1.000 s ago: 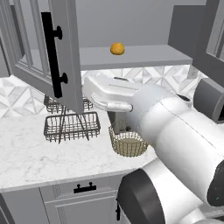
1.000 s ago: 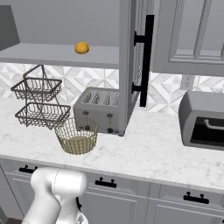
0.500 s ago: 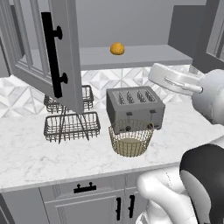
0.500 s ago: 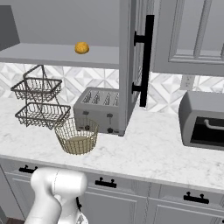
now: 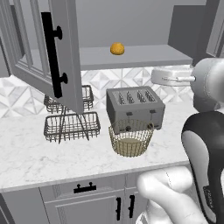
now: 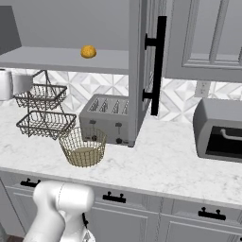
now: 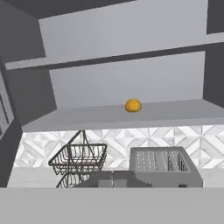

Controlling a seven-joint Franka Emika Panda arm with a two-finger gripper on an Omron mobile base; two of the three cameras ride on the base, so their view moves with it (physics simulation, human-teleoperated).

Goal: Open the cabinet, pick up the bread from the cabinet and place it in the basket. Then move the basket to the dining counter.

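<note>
The cabinet (image 5: pixel 65 48) stands open, its door with the black bar handle swung out to the left. On its lower shelf lies the small orange bread (image 5: pixel 117 48) (image 6: pixel 88 51) (image 7: pixel 133 105), alone and untouched. The gold wire basket (image 5: pixel 130 138) (image 6: pixel 83 148) sits on the marble worktop in front of the toaster, with nothing in it. My gripper (image 7: pixel 113 178) is shut on nothing, well back from the shelf and below the bread's level. The white hand (image 5: pixel 171 75) hovers right of the toaster. The dining counter is out of view.
A silver toaster (image 5: pixel 134 108) stands right behind the basket. A dark two-tier wire rack (image 5: pixel 70 118) is to its left under the open door. A grey toaster oven (image 6: pixel 220 130) sits at the far right. The open door edge (image 6: pixel 137 71) juts out over the worktop.
My arm has swung away to the right in the left base view, uncovering the toaster and basket. The hand now shows at the left edge of the right base view. Bread and basket have not moved.
</note>
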